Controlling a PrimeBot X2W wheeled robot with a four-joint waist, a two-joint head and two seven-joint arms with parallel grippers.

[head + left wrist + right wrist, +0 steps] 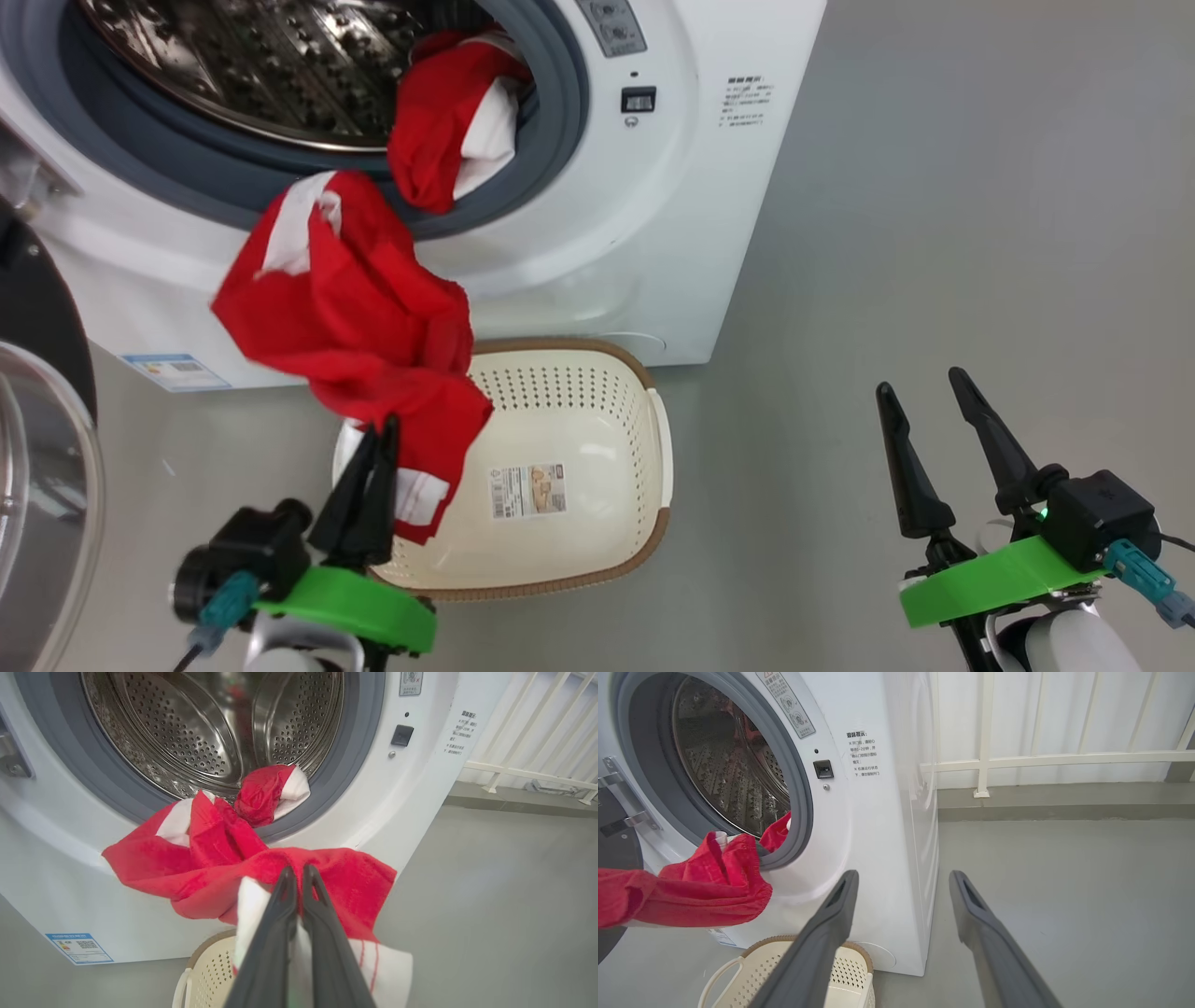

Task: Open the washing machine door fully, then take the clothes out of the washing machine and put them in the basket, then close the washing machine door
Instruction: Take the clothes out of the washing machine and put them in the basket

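The washing machine [653, 233] stands with its door [42, 327] swung open at the far left. My left gripper [381, 434] is shut on a red and white garment [345, 317], holding it in the air over the left rim of the basket [551, 392]. From the left wrist, the fingertips [286, 882] pinch the cloth [205, 868] in front of the drum. A second red garment [448, 131] hangs over the grey rubber ring. My right gripper [920, 385] stands open over bare floor to the right, with nothing between its fingers.
The basket [770, 966] sits on the grey floor right against the machine's front. A white railing [985, 760] runs along the wall beyond the machine's right side. The door's glass bowl [47, 485] bulges out at the lower left.
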